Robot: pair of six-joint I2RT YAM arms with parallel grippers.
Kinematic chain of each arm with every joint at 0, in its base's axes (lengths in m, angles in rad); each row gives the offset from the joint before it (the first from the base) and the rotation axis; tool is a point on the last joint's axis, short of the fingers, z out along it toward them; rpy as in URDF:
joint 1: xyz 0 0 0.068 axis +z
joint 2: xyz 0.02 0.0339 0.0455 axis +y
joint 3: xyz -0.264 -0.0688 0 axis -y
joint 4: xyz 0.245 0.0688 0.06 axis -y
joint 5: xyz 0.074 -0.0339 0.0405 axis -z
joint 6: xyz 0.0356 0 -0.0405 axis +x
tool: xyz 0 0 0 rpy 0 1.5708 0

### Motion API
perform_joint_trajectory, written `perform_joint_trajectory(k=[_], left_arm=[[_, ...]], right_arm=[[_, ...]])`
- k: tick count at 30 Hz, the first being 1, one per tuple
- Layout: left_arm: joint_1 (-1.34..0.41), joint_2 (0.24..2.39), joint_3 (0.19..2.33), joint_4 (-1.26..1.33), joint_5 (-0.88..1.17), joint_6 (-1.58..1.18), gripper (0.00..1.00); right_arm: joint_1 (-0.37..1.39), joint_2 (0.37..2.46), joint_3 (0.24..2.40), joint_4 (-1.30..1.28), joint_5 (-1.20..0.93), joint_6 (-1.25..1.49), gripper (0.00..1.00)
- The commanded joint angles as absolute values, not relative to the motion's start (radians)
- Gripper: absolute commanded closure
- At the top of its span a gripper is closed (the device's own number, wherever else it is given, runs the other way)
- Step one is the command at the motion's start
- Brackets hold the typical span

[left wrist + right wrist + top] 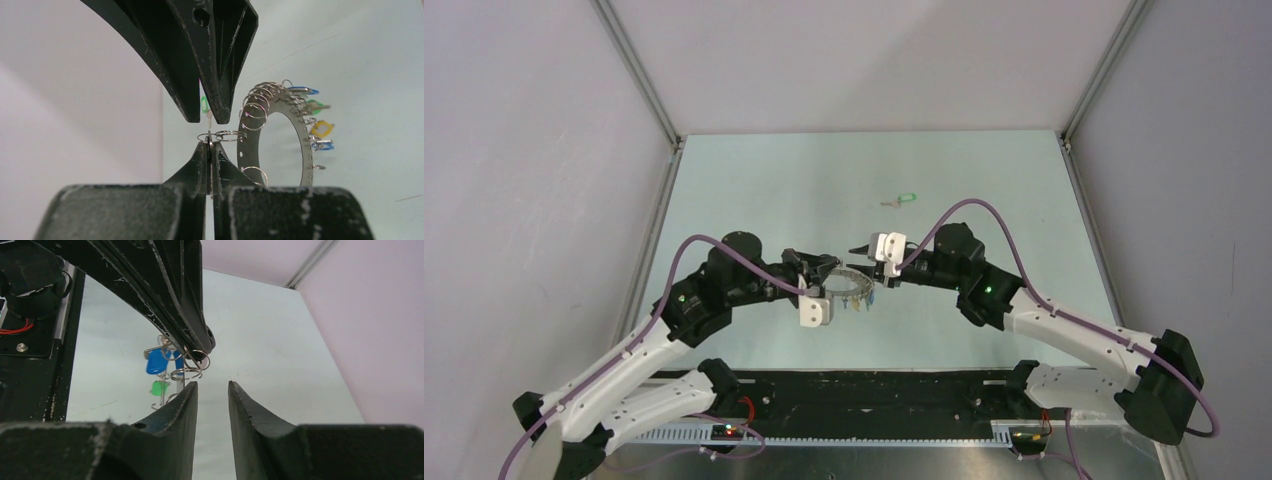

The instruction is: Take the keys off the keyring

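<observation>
Left gripper first: clenched tight, fingertips pressed together on a small wire loop sticking up edge-on from between them. Touching that loop, a second of the same kind, then a whole row of them threaded through the holes of the keyring: a flat silver band, standing on edge in the air between the two arms, just beside the left gripper's tips. Along the band's outer rim, the keys, each on its own loop, with blue, green, yellow and blue plastic heads from top to bottom in the left wrist view; dangling below the band in the top view. Facing all this, nearly tip to tip with the left one, right gripper: released, jaws standing apart with pale tabletop showing through the gap, tips just beside the pinched loop; touching or not, cannot tell. Farther out, well apart from both arms, a loose key with a green head, lying flat on the tabletop, silver blade toward the left. Farthest back, plain grey walls and two metal frame posts rising from the tabletop's far corners.
</observation>
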State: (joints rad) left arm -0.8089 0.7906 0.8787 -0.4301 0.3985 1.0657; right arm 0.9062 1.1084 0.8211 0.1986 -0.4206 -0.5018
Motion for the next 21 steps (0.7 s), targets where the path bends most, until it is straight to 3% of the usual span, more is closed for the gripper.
perform_joint_trajectory(k=[1,21], left_arm=[[-0.807,0.769,0.884,-0.363,0.437,1.093,1.00],[-0.805,0.730,0.856,-0.362,0.483,1.184,1.00]], right_arm=[[0.913,1.088,0.863,0.226,-0.470,-0.495,0.67],[0.927,1.148,0.885,0.269,-0.543,-0.456,0.69]])
